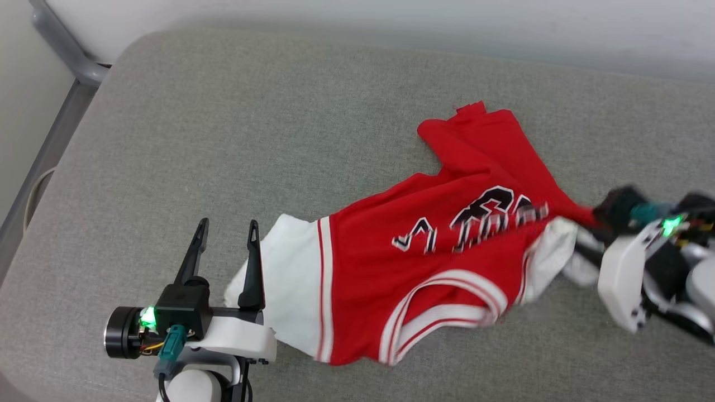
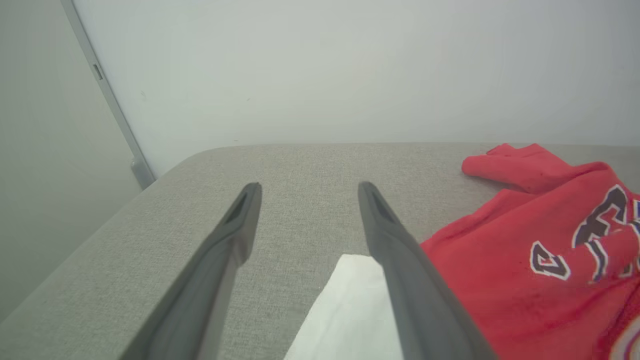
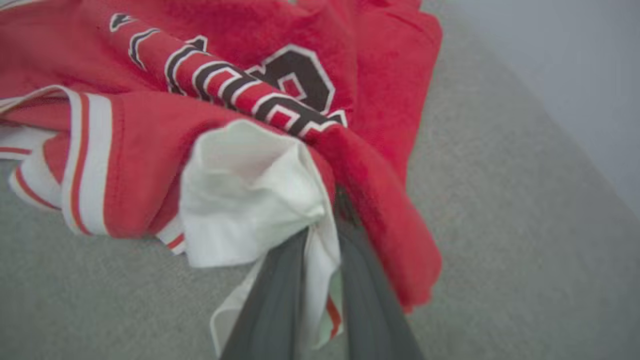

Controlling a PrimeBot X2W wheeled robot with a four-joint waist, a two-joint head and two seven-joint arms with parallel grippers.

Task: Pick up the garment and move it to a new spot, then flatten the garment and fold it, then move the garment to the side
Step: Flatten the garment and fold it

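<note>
The garment (image 1: pixel 424 245) lies crumpled, lettering up, on the right half of the grey cushion (image 1: pixel 223 111), with one end reaching toward the cushion's far edge.

Right gripper (image 3: pixel 325 230): at the cushion's right side, fingers drawn narrow and clamped on a bunch of cloth, namely the white sleeve (image 3: pixel 240 200).

Left gripper (image 1: pixel 228 229): over the cushion's near-left part, fingers spread wide, nothing held. The other sleeve (image 1: pixel 290 279) is just beside it.

Step judged: the first one, picking up for the move to a new spot. A grip is made, but most of the cloth is resting on the cushion.

Next move judged: a lift or drag by the right arm, high enough that the trailing hem is not snagged. A one-point grip is expected to let the cloth hang bunched.

Views compared: the pinch is shown plainly in the right wrist view but blurred in the head view, where the whole spread is given. The other sleeve's corner is shown between the open fingers in the left wrist view. Contact cannot be told.
</note>
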